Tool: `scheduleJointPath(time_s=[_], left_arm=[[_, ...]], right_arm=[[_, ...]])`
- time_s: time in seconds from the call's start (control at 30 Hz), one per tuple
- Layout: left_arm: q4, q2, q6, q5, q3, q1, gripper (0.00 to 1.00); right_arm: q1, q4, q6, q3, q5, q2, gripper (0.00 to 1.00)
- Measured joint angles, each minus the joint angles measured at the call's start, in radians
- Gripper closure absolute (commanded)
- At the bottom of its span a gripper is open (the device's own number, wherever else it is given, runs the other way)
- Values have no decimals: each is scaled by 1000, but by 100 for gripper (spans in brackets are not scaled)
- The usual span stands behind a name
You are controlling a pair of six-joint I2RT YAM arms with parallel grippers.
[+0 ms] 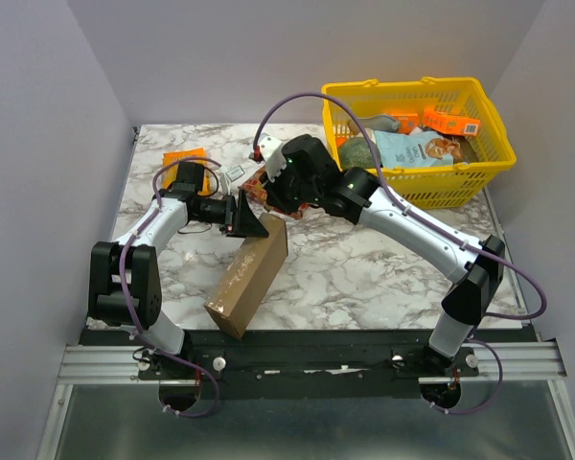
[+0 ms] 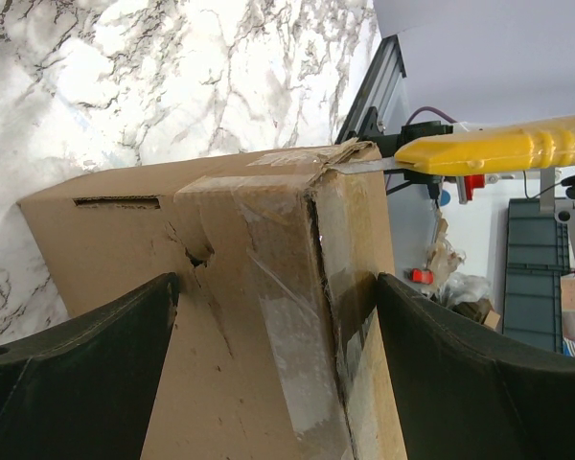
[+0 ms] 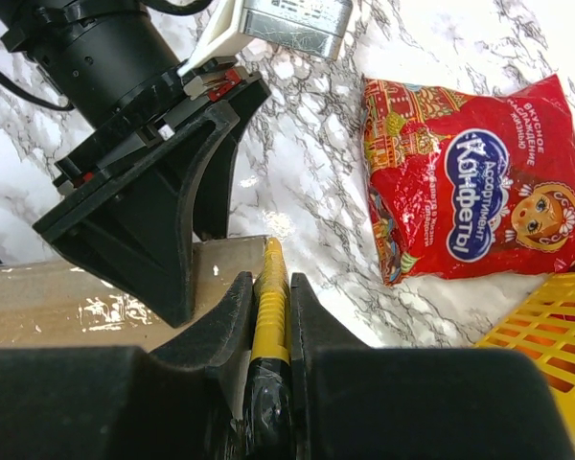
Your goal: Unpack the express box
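Box (image 1: 249, 273): plain brown corrugated cardboard, unprinted, standing on a long narrow side on the marble-pattern table (image 1: 364, 268), running diagonally from the near edge towards the centre. Left wrist view: clear glossy tape (image 2: 278, 316) over the end seam, wrinkled; cardboard torn and dented beside it; narrow slot (image 2: 115, 201) cut in one face. Left gripper (image 2: 276, 287): matte black fingers spread wide, the box end filling the gap and both pads against its faces, so it is grasping the box. Right gripper (image 3: 268, 287): clenched on a yellow plastic knife (image 2: 498, 146) with a ribbed handle; the metal blade tip touches the frayed top corner of the box at the taped seam. Red bag (image 3: 470, 182): shiny crinkled foil, flat on the table beside the basket, white Cyrillic "Конфеты" on a blue oval, doll face printed at the right. Basket (image 1: 498, 134): yellow slotted plastic, at the far right; it holds a pale blue pouch (image 1: 417, 149), an orange carton (image 1: 450, 122) and a dark green item (image 1: 359, 153); their lettering is too small to read. Orange packet (image 1: 185, 161) lies flat at the far left.
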Motion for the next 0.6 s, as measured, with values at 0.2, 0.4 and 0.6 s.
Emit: scheduleJointPath(time_s=[0.2,0.4,0.6], left_arm=[[0,0,0,0,0,0,10],[0,0,0,0,0,0,10],[0,0,1,-1,0,0,10]], right_arm=[[0,-15,-13,0,-13,0,100],[0,-16,-28,0,-16,0,100],[2,-26,-61,0,-16,0,100]])
